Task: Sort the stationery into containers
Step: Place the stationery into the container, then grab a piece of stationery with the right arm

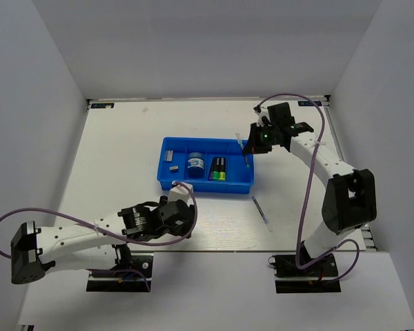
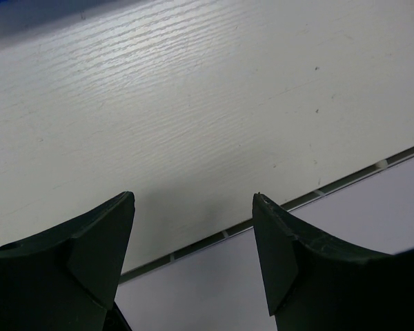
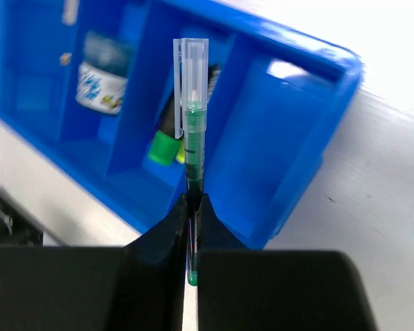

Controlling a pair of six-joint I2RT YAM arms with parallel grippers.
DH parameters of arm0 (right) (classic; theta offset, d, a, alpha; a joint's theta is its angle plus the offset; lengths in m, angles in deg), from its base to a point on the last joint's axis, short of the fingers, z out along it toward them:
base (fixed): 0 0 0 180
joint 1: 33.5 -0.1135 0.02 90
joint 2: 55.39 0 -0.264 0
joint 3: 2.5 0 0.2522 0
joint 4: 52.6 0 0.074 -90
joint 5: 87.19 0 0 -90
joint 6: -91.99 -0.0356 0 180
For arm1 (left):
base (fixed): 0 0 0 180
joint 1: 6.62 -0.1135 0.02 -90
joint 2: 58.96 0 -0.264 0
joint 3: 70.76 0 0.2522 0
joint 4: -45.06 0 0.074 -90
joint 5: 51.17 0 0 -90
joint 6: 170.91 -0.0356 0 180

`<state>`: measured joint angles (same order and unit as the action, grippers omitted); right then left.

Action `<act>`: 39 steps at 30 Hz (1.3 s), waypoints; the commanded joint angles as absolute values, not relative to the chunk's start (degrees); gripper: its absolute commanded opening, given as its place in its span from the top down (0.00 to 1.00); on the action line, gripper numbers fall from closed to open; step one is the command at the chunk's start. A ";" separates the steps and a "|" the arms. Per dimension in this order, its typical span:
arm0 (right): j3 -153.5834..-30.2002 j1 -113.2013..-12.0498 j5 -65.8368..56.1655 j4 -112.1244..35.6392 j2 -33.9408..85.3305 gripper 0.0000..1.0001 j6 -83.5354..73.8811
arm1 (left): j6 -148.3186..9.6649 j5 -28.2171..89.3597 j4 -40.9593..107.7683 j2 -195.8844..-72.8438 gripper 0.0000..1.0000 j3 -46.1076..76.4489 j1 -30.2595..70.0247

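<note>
The blue tray [image 1: 171,181] lies mid-table. It holds a tiny grey block [image 1: 174,166], the round blue tub [image 1: 196,164] and green-black and yellow markers [image 1: 219,169]. My right gripper [image 1: 248,153] is shut on a thin teal pen [image 3: 194,131] and holds it over the tray's right end [image 3: 290,145]. The tub [image 3: 102,77] and markers [image 3: 164,145] show below it in the right wrist view. A thin blue pen [image 1: 261,213] lies on the table right of the tray. My left gripper [image 2: 193,207] is open and empty, low near the table's front edge, below the tray's left part.
The table's front edge with a dark gap [image 2: 276,207] runs across the left wrist view. White walls stand on the left, back and right of the table. A purple cable [image 1: 310,179] loops beside the right arm.
</note>
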<state>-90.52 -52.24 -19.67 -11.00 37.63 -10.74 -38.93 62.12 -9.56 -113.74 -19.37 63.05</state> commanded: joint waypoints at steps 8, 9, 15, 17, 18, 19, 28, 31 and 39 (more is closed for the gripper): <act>-94.21 -55.29 -7.56 -9.40 43.22 1.00 -19.37 | -39.60 64.06 -6.58 -118.63 0.21 -13.41 64.75; -94.48 -55.30 -8.61 -9.13 43.58 1.00 -18.93 | -39.86 63.97 -6.58 -119.24 0.21 -13.40 64.66; -94.74 -56.44 -11.34 -8.34 43.41 0.57 -16.91 | -41.00 63.88 -6.05 -121.44 0.21 -10.51 64.66; -93.70 -56.35 -11.52 -8.60 41.39 0.53 -16.12 | -41.79 63.79 -5.79 -122.15 0.21 -9.19 64.66; -93.25 -56.52 -11.09 -8.69 40.77 0.53 -15.86 | -41.88 63.71 -5.88 -122.50 0.21 -8.66 64.75; -92.90 -56.44 -11.17 -8.87 40.07 0.53 -14.90 | -42.06 63.53 -5.79 -122.68 0.21 -8.40 64.75; -86.84 -56.62 -10.64 -2.12 26.71 1.00 1.61 | -42.41 64.93 -8.07 -120.50 0.21 -8.30 64.93; -79.47 -57.05 -11.35 0.36 21.09 1.00 8.48 | -42.06 66.16 -9.39 -117.77 0.21 -10.06 64.75; -59.07 -58.90 -8.18 -2.10 12.47 0.67 9.11 | -41.18 67.48 -11.24 -114.42 0.21 -12.61 64.75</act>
<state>-61.58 -58.32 -9.95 -1.21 13.98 7.68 -41.86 65.84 -9.82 -115.71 -11.66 64.49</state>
